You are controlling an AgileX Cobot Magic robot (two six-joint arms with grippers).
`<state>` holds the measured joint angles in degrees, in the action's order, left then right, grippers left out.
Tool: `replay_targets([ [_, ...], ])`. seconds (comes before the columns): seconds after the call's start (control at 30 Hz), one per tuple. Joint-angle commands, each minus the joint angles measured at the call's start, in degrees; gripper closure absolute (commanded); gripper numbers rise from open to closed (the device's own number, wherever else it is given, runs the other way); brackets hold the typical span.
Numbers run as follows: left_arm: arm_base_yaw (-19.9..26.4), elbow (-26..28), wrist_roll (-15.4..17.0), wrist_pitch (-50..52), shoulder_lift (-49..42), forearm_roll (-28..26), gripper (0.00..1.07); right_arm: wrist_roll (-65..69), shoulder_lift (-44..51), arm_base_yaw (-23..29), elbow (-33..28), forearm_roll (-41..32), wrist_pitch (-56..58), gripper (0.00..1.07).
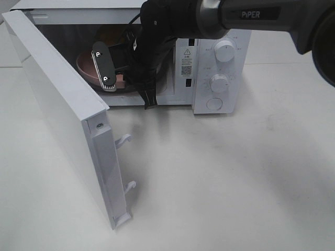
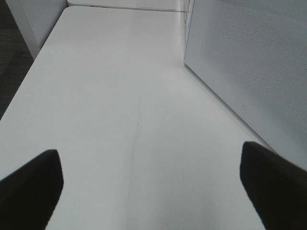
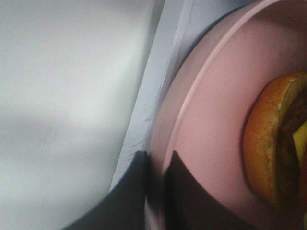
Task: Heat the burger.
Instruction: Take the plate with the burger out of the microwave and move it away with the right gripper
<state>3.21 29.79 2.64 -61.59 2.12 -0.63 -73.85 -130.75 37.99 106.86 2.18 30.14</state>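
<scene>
The burger, golden bun with a dark patty and yellow cheese edge, lies on a round pink plate. My right gripper is shut on the plate's rim, one finger on each side of it. From the exterior high view, the plate sits in the microwave's open mouth. There the right gripper holds its near edge, and the burger shows only as a brown patch behind the arm. My left gripper is open over bare table, holding nothing, and is out of the exterior high view.
The white microwave stands at the back, knobs on its right panel. Its door swings wide open toward the front left, latch hooks sticking out. The door's perforated outer face rises just beside my left gripper. White table spreads in front.
</scene>
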Motion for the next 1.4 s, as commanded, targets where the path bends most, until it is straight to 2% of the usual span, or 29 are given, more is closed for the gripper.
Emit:
replay_targets([
  [0.03, 0.11, -0.17, -0.11, 0.52, -0.06, -0.11, 0.15, -2.58, 2.86, 0.17, -2.29, -0.52, -6.47, 1.07],
  [0.1, 0.11, -0.17, -0.11, 0.52, -0.06, -0.11, 0.15, -3.67, 4.64, 0.17, -5.67, -1.26, -9.45, 1.07],
  [0.33, 0.11, -0.17, -0.11, 0.52, -0.06, -0.11, 0.15, -4.53, 7.73, 0.17, -11.75, -1.66, -13.92, 1.07],
  [0.47, 0.11, -0.17, -0.11, 0.52, -0.06, -0.11, 0.15, -5.27, 11.17, 0.00, -17.99, -1.89, -17.99, 1.07],
  [0.93, 0.11, -0.17, -0.11, 0.52, -0.06, -0.11, 0.15, -15.24, 19.54, -1.32, -30.77, -8.94, -21.43, 1.07],
  [1.33, 0.11, -0.17, -0.11, 0.52, -0.06, -0.11, 0.15, -17.13, 26.24, -1.32, -40.79, -10.26, -24.52, 1.07],
  [1.4, 0.11, -0.17, -0.11, 0.52, -0.06, -0.11, 0.15, -17.13, 28.88, -1.15, -44.06, -10.43, -24.98, 1.07],
])
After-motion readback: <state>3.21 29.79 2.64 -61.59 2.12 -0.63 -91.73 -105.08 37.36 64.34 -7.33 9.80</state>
